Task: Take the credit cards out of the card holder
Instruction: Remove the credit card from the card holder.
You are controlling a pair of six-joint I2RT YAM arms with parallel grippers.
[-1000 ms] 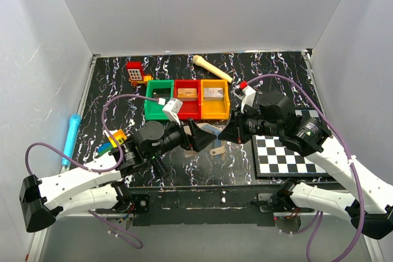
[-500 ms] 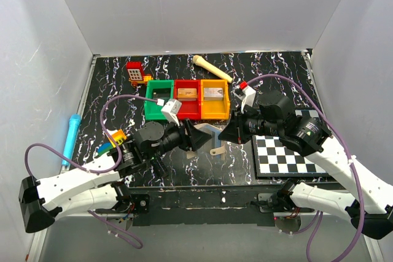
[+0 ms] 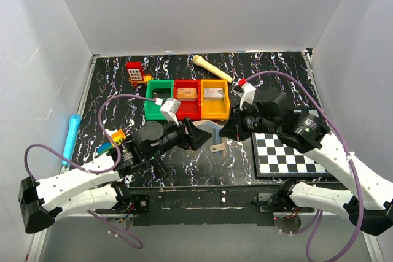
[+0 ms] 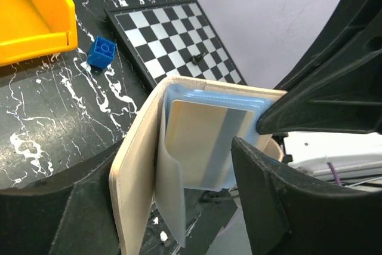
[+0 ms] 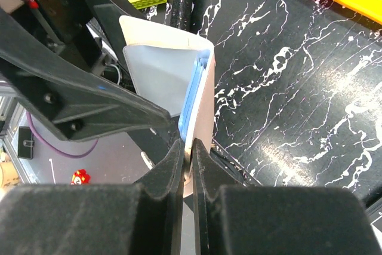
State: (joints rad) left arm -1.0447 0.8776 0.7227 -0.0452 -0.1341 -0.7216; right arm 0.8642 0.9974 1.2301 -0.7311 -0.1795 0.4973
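The tan card holder [image 3: 210, 129] hangs open in the air between my two grippers. In the left wrist view its tan cover [image 4: 134, 165] leans on my left finger, and the pale blue lining holds a cream card with a grey stripe [image 4: 209, 141]. My left gripper [image 3: 199, 134] [image 4: 179, 174] straddles the open holder and is closing on it. My right gripper [image 3: 222, 131] [image 5: 186, 144] is shut on the lower edge of the holder's other flap [image 5: 203, 94], beside the blue card edges [image 5: 190, 97]. No card lies outside the holder.
Green [image 3: 161, 98], red [image 3: 187, 98] and yellow [image 3: 214, 98] bins stand behind the grippers. A chequered board [image 3: 288, 154] lies at the right. A small tan strap hangs at the holder's lower edge. A blue brick [image 4: 101, 52], a cream toy microphone and a blue toy microphone lie around.
My right gripper has barely moved and is pinched on the holder's edge. The holder has opened wider and shows its blue lining. The left arm barely shifted.
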